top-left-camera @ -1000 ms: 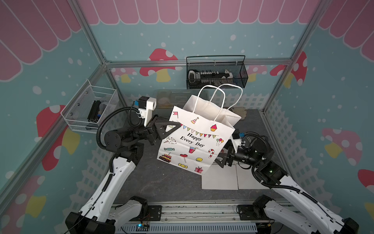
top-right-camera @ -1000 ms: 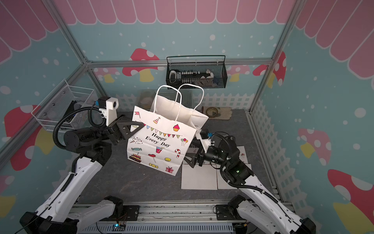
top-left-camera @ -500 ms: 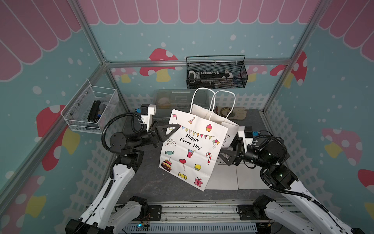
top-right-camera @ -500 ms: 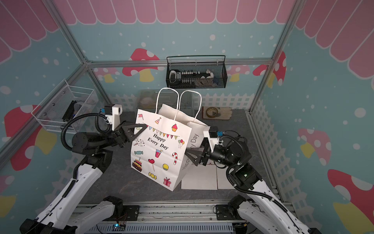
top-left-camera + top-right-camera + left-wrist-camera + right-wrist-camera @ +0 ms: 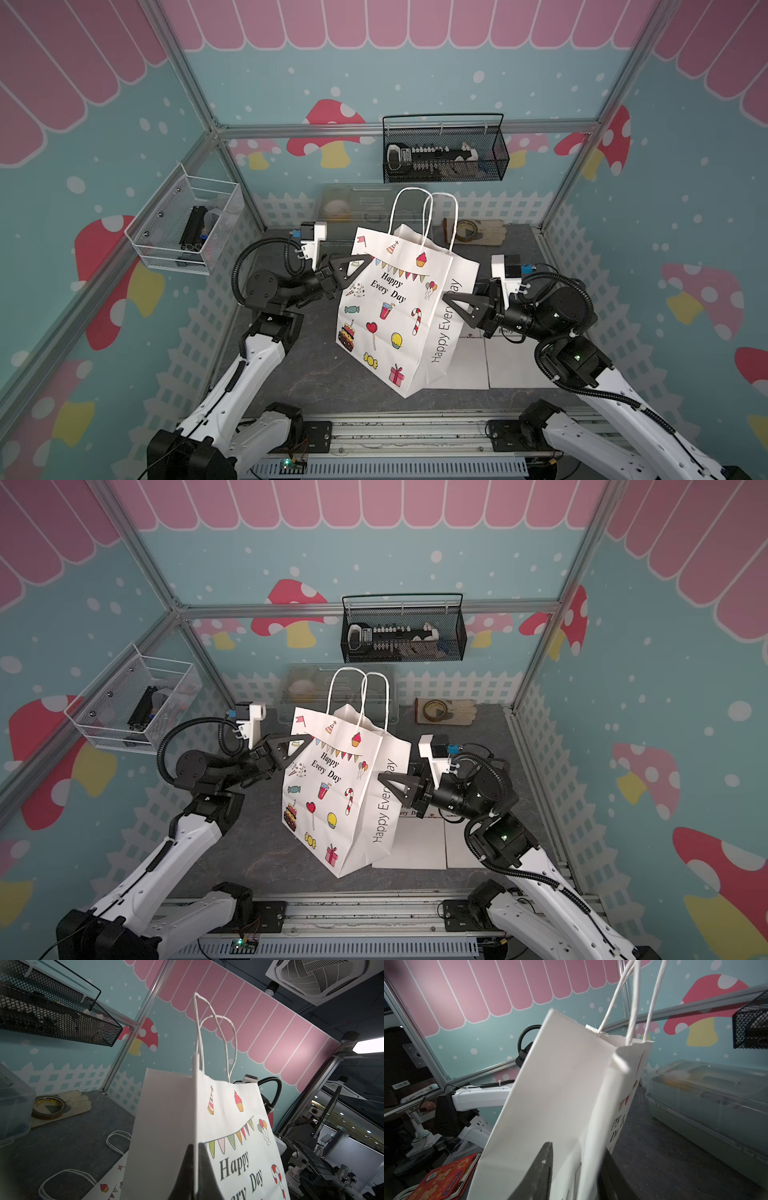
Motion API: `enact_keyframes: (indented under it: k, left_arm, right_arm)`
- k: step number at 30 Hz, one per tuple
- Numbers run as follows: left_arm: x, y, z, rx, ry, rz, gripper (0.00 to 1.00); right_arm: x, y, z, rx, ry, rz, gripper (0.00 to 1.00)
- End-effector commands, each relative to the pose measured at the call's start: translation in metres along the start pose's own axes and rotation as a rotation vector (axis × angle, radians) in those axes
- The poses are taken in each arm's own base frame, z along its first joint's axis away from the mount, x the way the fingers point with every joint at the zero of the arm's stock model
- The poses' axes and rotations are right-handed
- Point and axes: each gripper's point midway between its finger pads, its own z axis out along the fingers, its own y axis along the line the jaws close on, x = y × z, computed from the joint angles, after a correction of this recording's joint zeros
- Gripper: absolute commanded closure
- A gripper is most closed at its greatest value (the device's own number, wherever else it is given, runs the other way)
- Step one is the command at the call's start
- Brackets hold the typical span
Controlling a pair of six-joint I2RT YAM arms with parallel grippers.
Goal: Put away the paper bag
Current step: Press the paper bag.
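The white paper bag, printed "Happy Every Day", hangs above the table, nearly upright with its handles up. My left gripper is shut on its upper left edge; the left wrist view shows both fingers pressed on that fold. My right gripper sits at the bag's right side panel. In the right wrist view its jaws stand narrowly apart around the blurred side fold of the bag. Whether they pinch it does not show.
Flat white bags lie on the table under the right arm. A black mesh basket hangs on the back wall, a white wire basket on the left wall. A clear box and a tape roll sit at the back.
The bag has swung from tilted to nearly upright. My right gripper has moved in on its right side and narrowed its jaws from wide open. The left gripper has kept its hold.
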Motion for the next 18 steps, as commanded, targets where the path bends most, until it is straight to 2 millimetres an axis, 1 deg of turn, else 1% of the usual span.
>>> enact_keyframes:
  k: [1, 6, 11, 14, 18]
  left_arm:
    - [-0.005, -0.007, -0.003, 0.024, -0.03, 0.03, 1.0]
    - [0.002, -0.012, -0.003, 0.04, -0.008, 0.036, 1.0]
    - [0.016, -0.026, 0.002, 0.085, 0.052, 0.045, 0.87]
    - [0.03, -0.035, 0.004, 0.111, 0.11, 0.053, 0.8]
    - [0.045, -0.044, 0.0, 0.138, 0.158, 0.063, 0.73]
  right_arm:
    - [-0.012, -0.002, 0.0, 0.02, -0.029, -0.001, 0.8]
    - [-0.012, -0.009, 0.007, 0.039, -0.006, 0.018, 0.99]
    - [-0.016, -0.016, 0.007, 0.08, -0.019, 0.023, 1.0]
    - [-0.02, -0.015, 0.005, 0.092, -0.027, 0.009, 1.0]
    - [-0.029, -0.008, -0.001, 0.095, -0.034, -0.02, 1.0]
